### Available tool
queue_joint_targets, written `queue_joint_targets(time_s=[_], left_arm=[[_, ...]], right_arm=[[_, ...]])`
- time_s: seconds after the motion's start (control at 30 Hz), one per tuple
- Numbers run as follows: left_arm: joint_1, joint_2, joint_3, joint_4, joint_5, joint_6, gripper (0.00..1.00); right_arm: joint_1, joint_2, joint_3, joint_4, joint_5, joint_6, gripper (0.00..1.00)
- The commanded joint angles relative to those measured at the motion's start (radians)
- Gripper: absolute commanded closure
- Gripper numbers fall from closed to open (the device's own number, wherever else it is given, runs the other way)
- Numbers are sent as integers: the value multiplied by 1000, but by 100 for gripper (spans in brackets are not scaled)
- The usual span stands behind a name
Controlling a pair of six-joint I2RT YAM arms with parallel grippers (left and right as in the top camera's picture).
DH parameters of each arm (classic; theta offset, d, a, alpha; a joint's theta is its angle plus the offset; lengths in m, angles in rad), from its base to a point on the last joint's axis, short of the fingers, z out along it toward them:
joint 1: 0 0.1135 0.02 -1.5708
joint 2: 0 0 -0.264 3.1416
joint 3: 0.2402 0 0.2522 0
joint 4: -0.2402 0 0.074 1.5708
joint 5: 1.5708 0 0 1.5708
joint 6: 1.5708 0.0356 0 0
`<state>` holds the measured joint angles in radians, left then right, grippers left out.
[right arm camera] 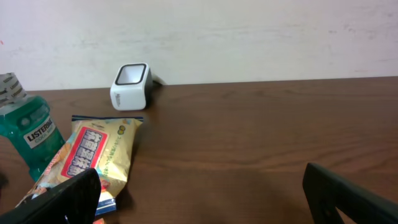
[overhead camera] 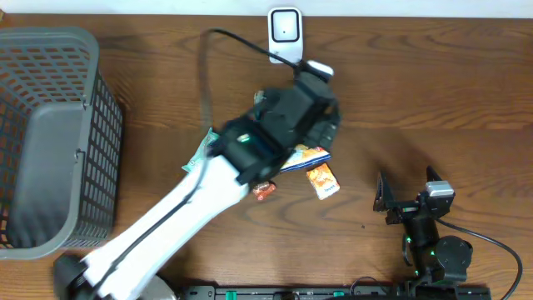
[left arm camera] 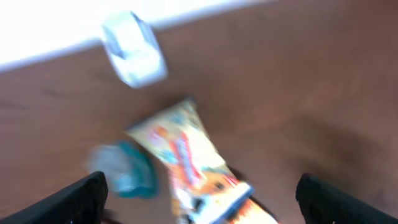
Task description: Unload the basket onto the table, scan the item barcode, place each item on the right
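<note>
Snack packet (left arm camera: pixel 185 155) beneath left gripper (left arm camera: pixel 202 190)

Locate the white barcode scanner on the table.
Overhead view: the white box-shaped scanner stands at the far edge of the wooden table, near centre, beyond the yellow snack packet.

Your table (overhead camera: pixel 433 92) is dark wood with visible grain and a soft sheen. The basket (overhead camera: pixel 100 142) looks like matt grey plastic mesh. The scanner (overhead camera: pixel 285 27) is smooth white plastic, fairly glossy. The snack packet (right arm camera: pixel 99 155) is shiny, slightly crinkled film, and the bottle (right arm camera: pixel 31 134) is see-through green plastic with a paper-looking label.
</note>
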<state>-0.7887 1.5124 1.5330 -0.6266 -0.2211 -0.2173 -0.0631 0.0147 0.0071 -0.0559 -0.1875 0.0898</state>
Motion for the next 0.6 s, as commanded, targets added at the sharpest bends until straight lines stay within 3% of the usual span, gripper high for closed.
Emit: queue_joint_targets(time_s=[0.0, 0.13, 0.27, 0.37, 0.43, 0.57], left_arm=[[60, -151, 27, 23, -228, 83, 3], [114, -315, 56, 161, -410, 262, 3], [169, -449, 79, 370, -556, 521, 3], [196, -522, 82, 430, -652, 671, 3], [200, -565, 80, 426, -723, 734, 3], [213, -662, 78, 422, -708, 742, 3]], right_arm=[[5, -2, -2, -4, -6, -9, 1], [5, -2, -2, -4, -6, -9, 1], [5, -2, -2, -4, -6, -9, 1], [5, -2, -2, -4, -6, -9, 1], [5, -2, -2, -4, -6, -9, 1], [5, -2, -2, -4, -6, -9, 1]])
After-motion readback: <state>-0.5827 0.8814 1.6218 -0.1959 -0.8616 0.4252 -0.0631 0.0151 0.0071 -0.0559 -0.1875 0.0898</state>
